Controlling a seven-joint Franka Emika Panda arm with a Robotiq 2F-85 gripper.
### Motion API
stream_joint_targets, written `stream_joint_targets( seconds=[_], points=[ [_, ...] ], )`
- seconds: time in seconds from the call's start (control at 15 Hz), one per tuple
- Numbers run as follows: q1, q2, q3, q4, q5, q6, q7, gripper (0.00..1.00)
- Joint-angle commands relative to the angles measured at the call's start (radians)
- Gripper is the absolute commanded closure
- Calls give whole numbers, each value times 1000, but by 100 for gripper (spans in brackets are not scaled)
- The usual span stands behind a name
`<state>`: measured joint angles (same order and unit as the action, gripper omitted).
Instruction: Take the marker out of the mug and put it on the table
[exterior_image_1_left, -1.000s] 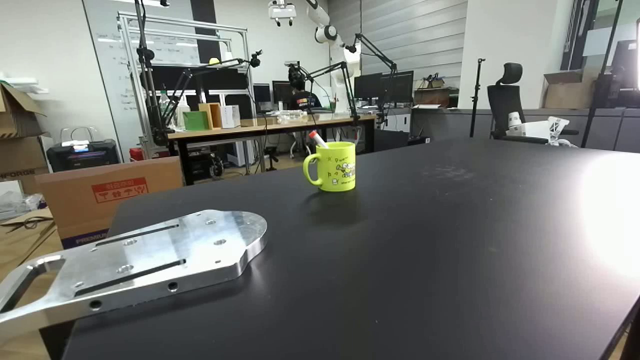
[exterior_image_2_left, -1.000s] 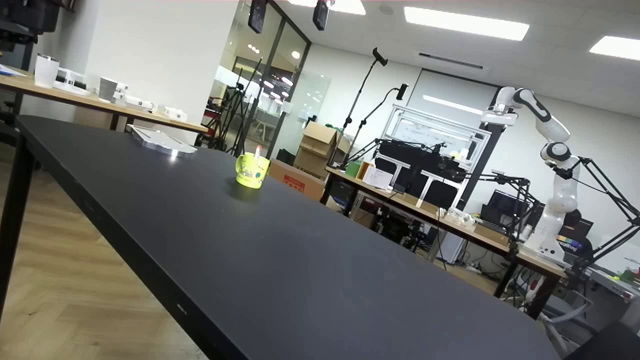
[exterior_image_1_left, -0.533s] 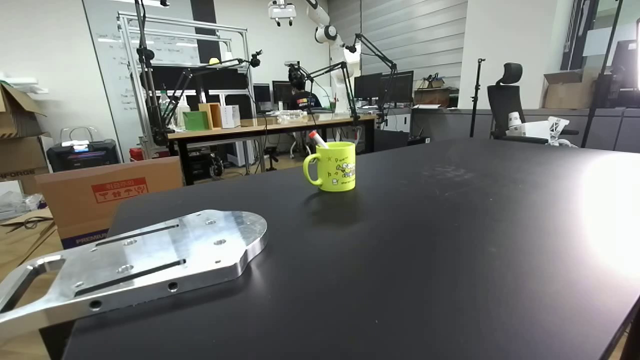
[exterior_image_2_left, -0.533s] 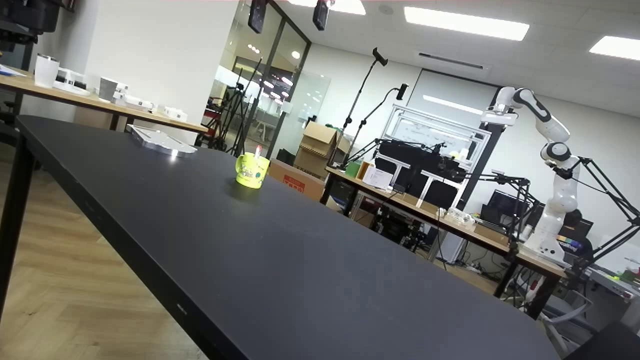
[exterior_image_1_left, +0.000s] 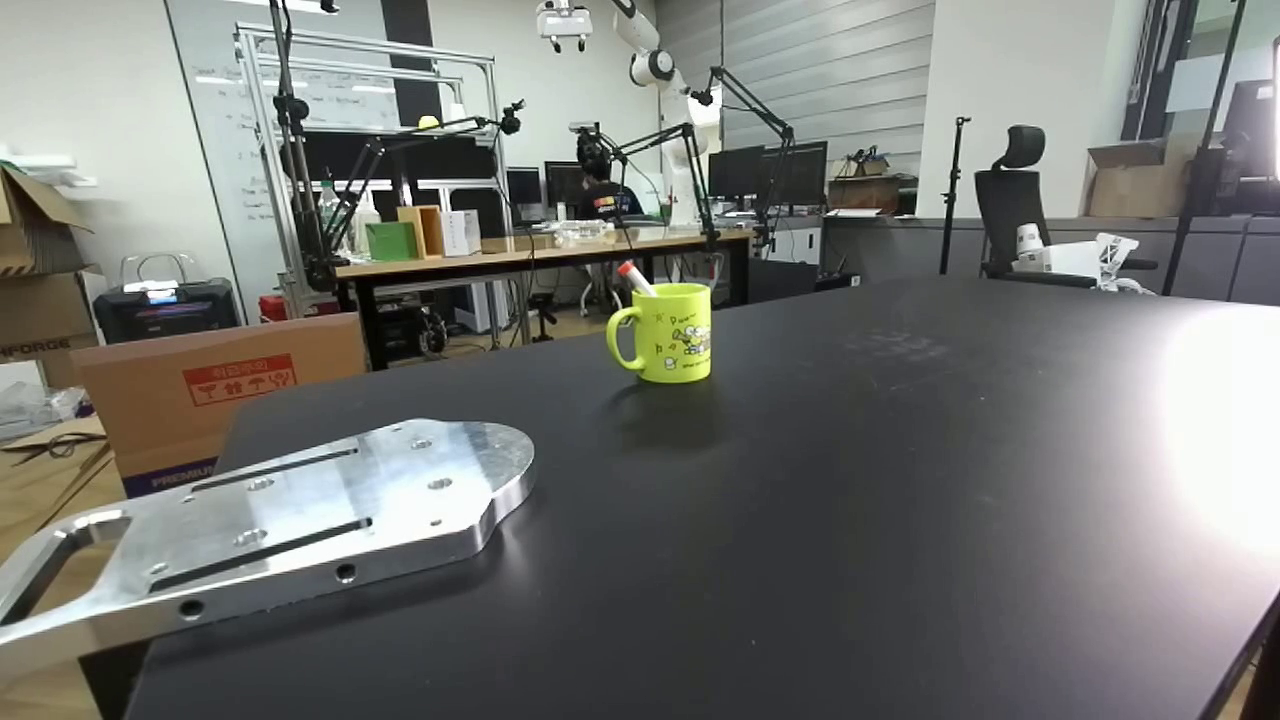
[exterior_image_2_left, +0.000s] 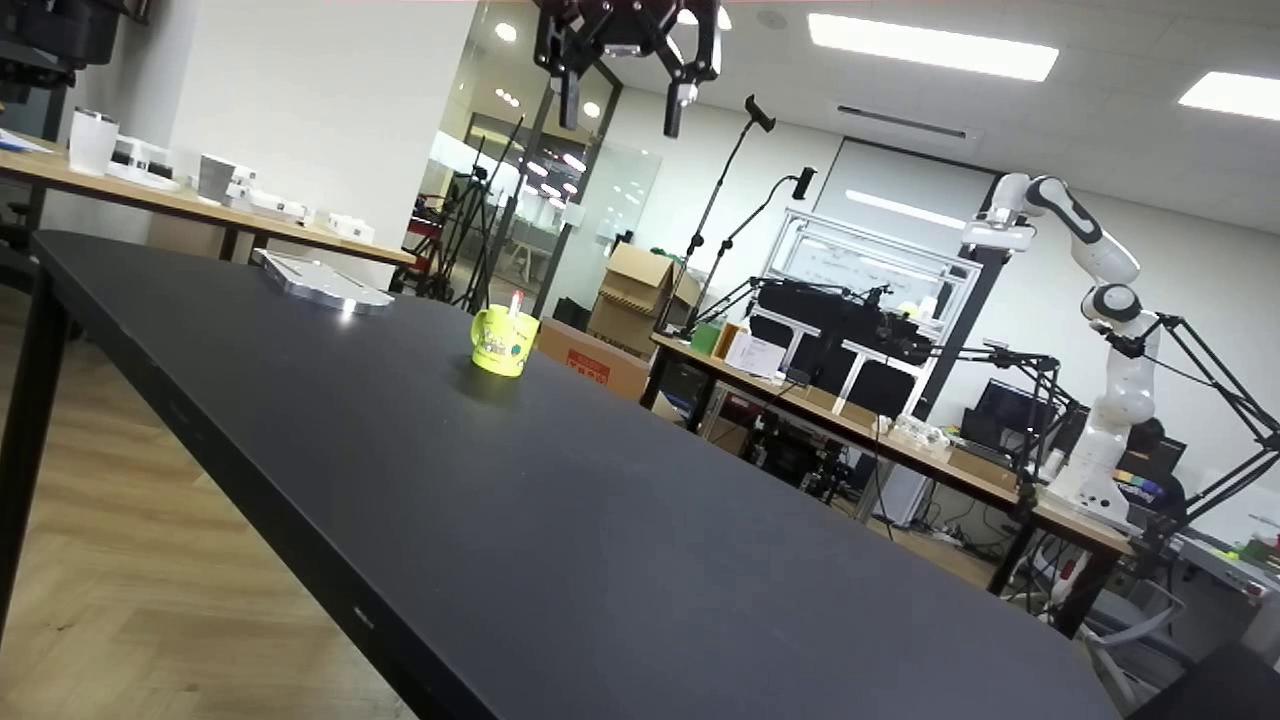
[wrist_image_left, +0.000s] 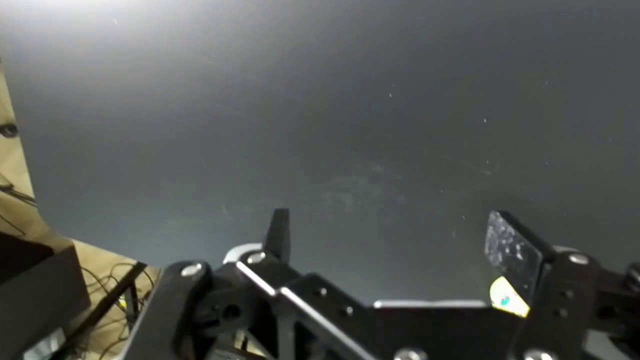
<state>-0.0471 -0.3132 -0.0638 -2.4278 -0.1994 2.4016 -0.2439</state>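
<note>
The bright yellow-green mug (exterior_image_1_left: 672, 345) stands upright on the black table (exterior_image_1_left: 850, 520). It also shows in an exterior view (exterior_image_2_left: 503, 345), and a small part shows behind a finger in the wrist view (wrist_image_left: 505, 298). The red marker (exterior_image_1_left: 638, 279) leans in the mug, its red end and a pale part above the rim; it also shows in an exterior view (exterior_image_2_left: 516, 303). In the wrist view the marker is hidden. My gripper (exterior_image_2_left: 621, 112) is open with nothing between its fingers, high above the table. In the wrist view the gripper (wrist_image_left: 390, 220) has bare table between its fingertips.
A thick silver metal plate (exterior_image_1_left: 340, 500) lies on the table on the mug's handle side; it also shows in an exterior view (exterior_image_2_left: 325, 285). A cardboard box (exterior_image_1_left: 240, 390) stands beyond the table edge. A cluttered wooden workbench (exterior_image_1_left: 560, 250) is behind.
My gripper has come down into view at the top of an exterior view, where only its fingertips showed before. The mug and marker have not moved.
</note>
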Motion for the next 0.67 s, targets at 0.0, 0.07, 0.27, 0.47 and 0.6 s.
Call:
stream_joint_targets(
  seconds=[0.0, 0.07, 0.27, 0.47, 0.6],
  points=[
    [94, 210, 0, 210, 143, 38, -133, 0],
    [112, 257, 12, 268, 184, 26, -172, 0],
    [139, 385, 71, 450, 228, -56, -242, 0],
    [128, 377, 108, 428, 197, -53, -212, 0],
    [137, 438, 135, 513, 194, -98, -210, 0]
  ],
)
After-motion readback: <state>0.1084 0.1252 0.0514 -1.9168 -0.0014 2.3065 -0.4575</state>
